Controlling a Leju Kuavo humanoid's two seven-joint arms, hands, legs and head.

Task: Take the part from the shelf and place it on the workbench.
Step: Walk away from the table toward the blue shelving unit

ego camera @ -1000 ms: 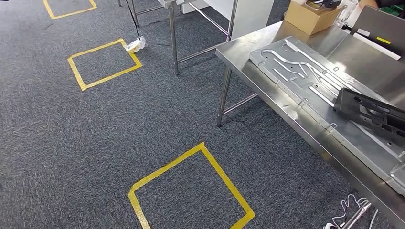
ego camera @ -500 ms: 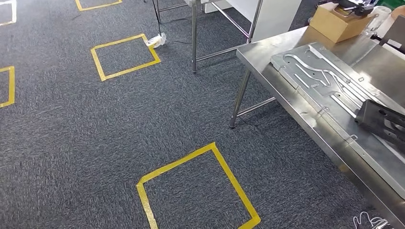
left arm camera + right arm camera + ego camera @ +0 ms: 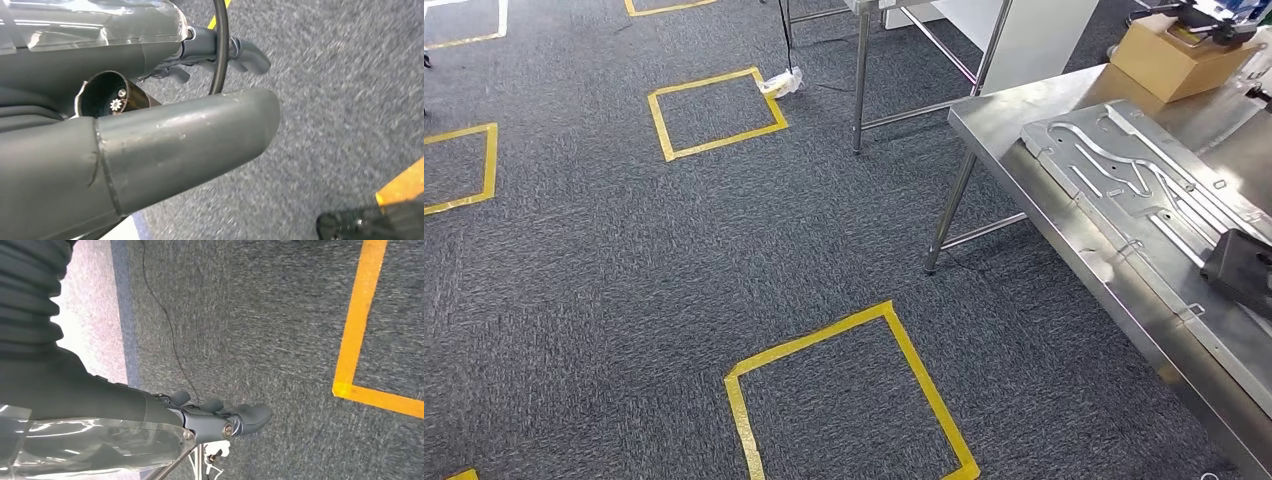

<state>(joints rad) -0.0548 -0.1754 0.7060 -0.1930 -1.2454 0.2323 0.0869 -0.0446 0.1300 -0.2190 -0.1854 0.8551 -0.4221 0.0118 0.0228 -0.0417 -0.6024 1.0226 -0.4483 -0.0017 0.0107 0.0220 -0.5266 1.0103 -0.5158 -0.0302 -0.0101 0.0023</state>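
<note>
Dark grey carpet marked with yellow tape squares spread below me. The black moulded part lay on the ribbed metal sheet atop the steel workbench, cardboard box beyond. My left hand and right hand hung over carpet, fingers loosely extended, holding nothing.

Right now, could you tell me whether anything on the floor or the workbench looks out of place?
One thing: a crumpled white wad lies on the carpet beside the corner of a yellow tape square, like litter. The black part rests on the metal panel, nothing spilled.
</note>
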